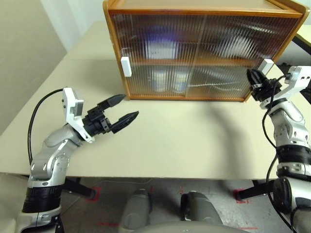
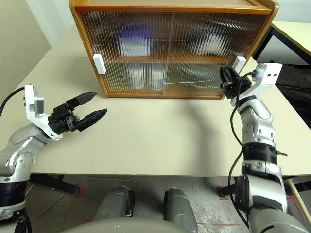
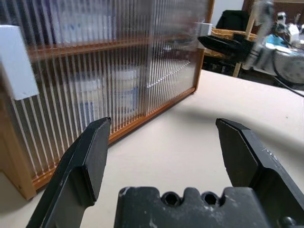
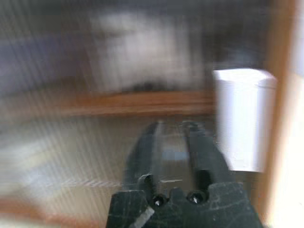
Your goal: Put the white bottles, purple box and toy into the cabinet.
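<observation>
With both cabinet (image 1: 204,53) doors shut, the narrowly parted, empty right tool (image 2: 227,81) risked snagging the white handle (image 2: 238,62) beside it, while the left tool (image 1: 121,109) gaped empty.

The right hand (image 4: 176,142), fingers slightly parted, sits just beside the white handle (image 4: 243,118) on the cabinet (image 4: 280,61) door.

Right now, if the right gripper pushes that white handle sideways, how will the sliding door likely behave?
The door is thin ribbed translucent panel, so probably light and slides easily. The white handle is small and smooth; the right gripper might slip off it. The cabinet looks broad and low, unlikely to tip, though it could shift.
</observation>
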Available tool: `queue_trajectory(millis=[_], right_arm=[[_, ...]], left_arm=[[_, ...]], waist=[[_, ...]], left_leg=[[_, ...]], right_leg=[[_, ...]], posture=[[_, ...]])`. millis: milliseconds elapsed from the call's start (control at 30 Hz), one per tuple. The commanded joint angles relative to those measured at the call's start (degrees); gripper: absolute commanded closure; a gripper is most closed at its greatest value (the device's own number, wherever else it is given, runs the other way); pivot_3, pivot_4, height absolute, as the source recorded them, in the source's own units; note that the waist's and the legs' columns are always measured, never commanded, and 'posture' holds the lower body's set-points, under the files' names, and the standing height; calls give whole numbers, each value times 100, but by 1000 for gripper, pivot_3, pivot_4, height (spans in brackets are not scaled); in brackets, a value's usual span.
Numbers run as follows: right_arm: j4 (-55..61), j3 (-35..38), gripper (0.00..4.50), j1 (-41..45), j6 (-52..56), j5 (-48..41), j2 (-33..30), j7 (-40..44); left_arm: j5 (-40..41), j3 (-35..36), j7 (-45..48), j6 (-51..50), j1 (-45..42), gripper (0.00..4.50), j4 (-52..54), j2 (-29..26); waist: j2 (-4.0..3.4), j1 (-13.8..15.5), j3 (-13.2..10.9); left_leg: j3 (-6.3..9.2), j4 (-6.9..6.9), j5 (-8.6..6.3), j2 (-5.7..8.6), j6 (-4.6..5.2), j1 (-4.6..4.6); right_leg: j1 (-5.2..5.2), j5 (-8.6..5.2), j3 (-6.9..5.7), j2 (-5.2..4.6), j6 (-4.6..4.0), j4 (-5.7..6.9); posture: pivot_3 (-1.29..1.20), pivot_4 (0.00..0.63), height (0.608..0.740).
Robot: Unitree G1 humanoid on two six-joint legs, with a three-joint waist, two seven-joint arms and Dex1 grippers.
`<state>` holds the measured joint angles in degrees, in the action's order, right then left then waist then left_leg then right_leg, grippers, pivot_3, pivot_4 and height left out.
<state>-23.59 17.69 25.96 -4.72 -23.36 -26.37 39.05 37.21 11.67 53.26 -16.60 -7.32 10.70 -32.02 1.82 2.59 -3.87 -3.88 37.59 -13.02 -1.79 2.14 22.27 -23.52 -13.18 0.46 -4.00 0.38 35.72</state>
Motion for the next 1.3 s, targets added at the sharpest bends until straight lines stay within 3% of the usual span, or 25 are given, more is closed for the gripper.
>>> queue_trajectory(millis=[33, 167, 233, 300, 567, 900, 1300], right_arm=[[334, -76, 1903, -604, -97, -387, -12, 965], [11, 108, 394, -1143, -227, -490, -133, 1445], [-577, 290, 39, -1229, -243, -424, -266, 1348], [-1392, 478, 39, -1147, -421, -328, -438, 1228], [-3680, 1153, 39, -351, -990, -393, -974, 1042], [-4480, 1166, 39, 230, -1569, -171, -1075, 1297], [-4831, 1258, 39, 399, -1635, 12, -1382, 961]], left_arm=[[30, 311, -147, 45, 165, 0, -124, -5], [-216, 671, -681, 50, 321, 0, -309, -39], [-613, 759, -1018, 164, 423, 0, -549, -106], [-964, 829, -1524, 176, 444, 0, -814, -73], [-1861, 934, -2915, 778, 184, 0, -1827, 363], [-1947, 946, -3035, 1102, -24, 0, -2576, 581], [-2116, 607, -2996, 1504, -532, 0, -3084, 894]], waist=[[0, 0, 0], [-2, 9, -2], [-8, 7, -8], [-5, 17, -11], [28, 21, -35], [38, 39, -31], [50, 212, -16]], left_leg=[[1, -2, 0, -1, 0, -1], [5, -8, -1, -1, -2, -3], [4, -5, -6, 0, -10, -3], [-2, -3, -15, 4, -26, -5], [-6, 0, -17, 7, -29, -18], [-6, -3, -12, 4, -21, -8], [-12, -1, -17, 6, -29, -2]], right_leg=[[-1, -1, 0, 1, 1, 2], [-1, -6, -5, -2, -3, 1], [-1, -18, -4, -5, -28, 1], [0, -39, 0, -10, -73, -1], [9, -28, 2, -12, -78, -3], [10, -7, 3, -9, -38, -19], [10, 2, 0, -17, -34, -28]], posture=[[163, 23, 740], [162, 25, 740], [169, 32, 740], [175, 35, 740], [180, 40, 740], [216, 25, 740], [160, 15, 740]])
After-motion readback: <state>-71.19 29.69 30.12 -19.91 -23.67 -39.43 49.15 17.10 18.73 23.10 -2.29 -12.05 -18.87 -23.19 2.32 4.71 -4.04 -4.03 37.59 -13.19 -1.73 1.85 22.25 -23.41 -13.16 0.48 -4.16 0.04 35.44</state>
